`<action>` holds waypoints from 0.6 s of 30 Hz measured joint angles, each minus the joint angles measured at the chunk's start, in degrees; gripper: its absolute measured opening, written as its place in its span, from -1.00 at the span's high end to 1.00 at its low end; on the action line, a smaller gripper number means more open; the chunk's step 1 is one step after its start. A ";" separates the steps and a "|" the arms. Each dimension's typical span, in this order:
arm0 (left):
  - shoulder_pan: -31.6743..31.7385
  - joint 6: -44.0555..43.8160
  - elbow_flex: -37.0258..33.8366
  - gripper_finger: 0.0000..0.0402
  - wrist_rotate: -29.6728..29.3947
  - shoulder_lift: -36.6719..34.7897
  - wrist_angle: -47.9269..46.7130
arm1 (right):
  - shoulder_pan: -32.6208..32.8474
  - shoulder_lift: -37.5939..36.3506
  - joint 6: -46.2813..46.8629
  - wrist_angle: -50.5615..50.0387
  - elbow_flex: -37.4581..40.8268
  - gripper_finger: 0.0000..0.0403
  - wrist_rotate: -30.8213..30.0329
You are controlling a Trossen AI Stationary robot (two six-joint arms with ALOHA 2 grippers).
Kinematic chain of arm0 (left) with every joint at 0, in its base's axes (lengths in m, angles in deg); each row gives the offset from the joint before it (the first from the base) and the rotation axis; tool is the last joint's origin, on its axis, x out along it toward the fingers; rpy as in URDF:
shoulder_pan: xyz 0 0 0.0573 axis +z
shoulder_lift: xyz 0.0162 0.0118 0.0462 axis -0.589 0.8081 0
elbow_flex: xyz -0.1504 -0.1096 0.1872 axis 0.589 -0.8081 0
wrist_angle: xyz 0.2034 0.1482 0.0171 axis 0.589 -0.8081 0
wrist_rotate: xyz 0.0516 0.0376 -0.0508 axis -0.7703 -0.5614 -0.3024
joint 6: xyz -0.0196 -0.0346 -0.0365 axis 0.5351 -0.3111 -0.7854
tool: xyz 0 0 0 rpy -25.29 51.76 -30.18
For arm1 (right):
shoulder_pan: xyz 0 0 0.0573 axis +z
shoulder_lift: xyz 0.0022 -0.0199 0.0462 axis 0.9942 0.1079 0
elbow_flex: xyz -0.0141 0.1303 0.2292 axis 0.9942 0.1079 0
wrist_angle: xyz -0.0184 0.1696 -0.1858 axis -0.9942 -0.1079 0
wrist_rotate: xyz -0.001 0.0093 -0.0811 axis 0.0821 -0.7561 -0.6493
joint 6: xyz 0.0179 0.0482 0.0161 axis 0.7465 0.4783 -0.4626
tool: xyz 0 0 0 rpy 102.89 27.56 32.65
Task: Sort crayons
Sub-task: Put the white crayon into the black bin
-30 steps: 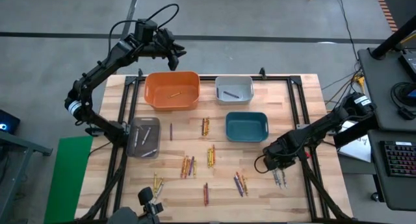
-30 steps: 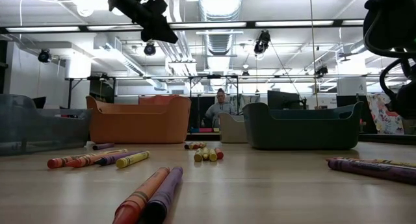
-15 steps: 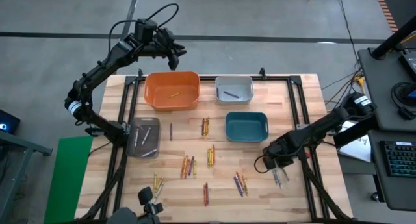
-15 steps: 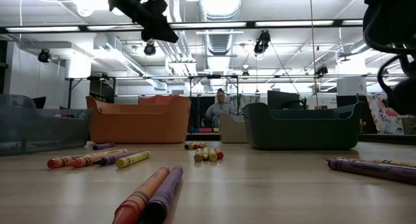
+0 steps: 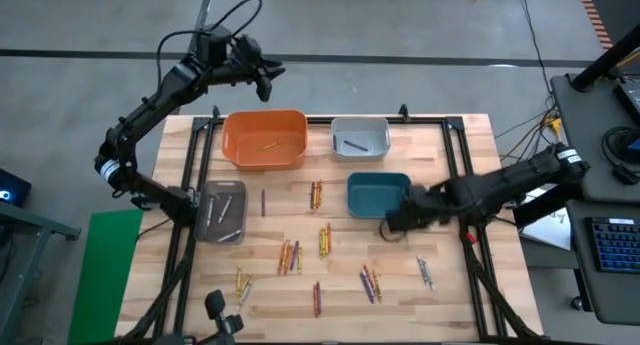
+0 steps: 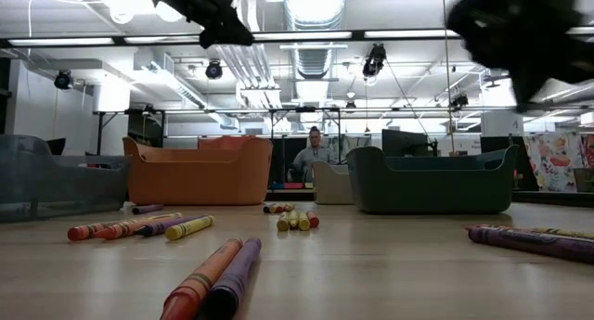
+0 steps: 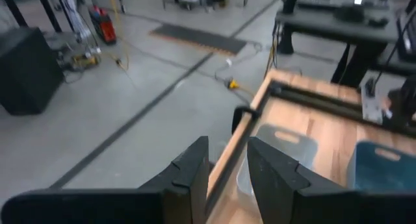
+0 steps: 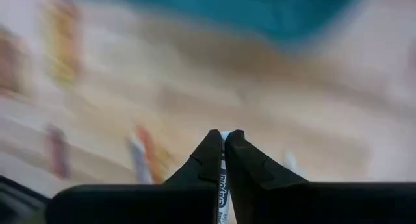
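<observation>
Several crayons lie in small groups on the wooden table, such as those at the middle [image 5: 324, 238] and those at the near right [image 5: 426, 272]. My right gripper [image 5: 392, 222] hovers by the near right corner of the teal bin [image 5: 380, 195], shut on a pale crayon [image 8: 223, 180] with dark lettering. My left gripper [image 5: 264, 80] is raised beyond the table's far edge, behind the orange bin [image 5: 265, 139], open and empty; it also shows in the left wrist view [image 7: 227, 152]. My right gripper pinches the pale crayon [image 8: 223, 175] between its two fingers, which lie along it. The crayon's end [image 8: 223, 134] shows just at the fingertips. It is lifted clear of the table.
The orange bin holds one crayon [image 5: 267, 145]. A pale grey bin [image 5: 360, 137] holds a purple crayon. A dark grey bin [image 5: 221, 211] at the left holds a few pale crayons. A person sits in the room behind the table [image 6: 313, 156].
My right gripper has risen and gone toward the table's far edge and left, from beside the crayons at the near right to the teal bin's near right corner. My left gripper has gone up a little.
</observation>
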 joint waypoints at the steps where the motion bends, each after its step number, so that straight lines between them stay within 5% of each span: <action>1: 0.00 -0.62 0.00 0.56 -0.02 -0.49 0.95 | -1.78 0.01 -2.53 0.15 -1.70 0.96 -2.67; 4: 0.00 -1.51 0.11 0.56 -0.03 -1.99 2.39 | -8.33 0.76 -12.94 1.66 -6.46 0.96 -7.81; 10: 0.00 -5.27 1.83 0.56 -0.01 -5.52 2.54 | -22.42 4.79 -39.72 18.16 -12.14 0.96 -8.54; 14: -0.06 -11.67 1.95 0.56 0.00 -8.91 2.33 | -29.48 10.07 -58.37 34.99 -14.08 0.96 -3.32; 18: -0.52 -20.11 1.99 0.56 0.04 -12.79 1.30 | -33.64 18.08 -66.46 54.75 -15.33 0.96 6.26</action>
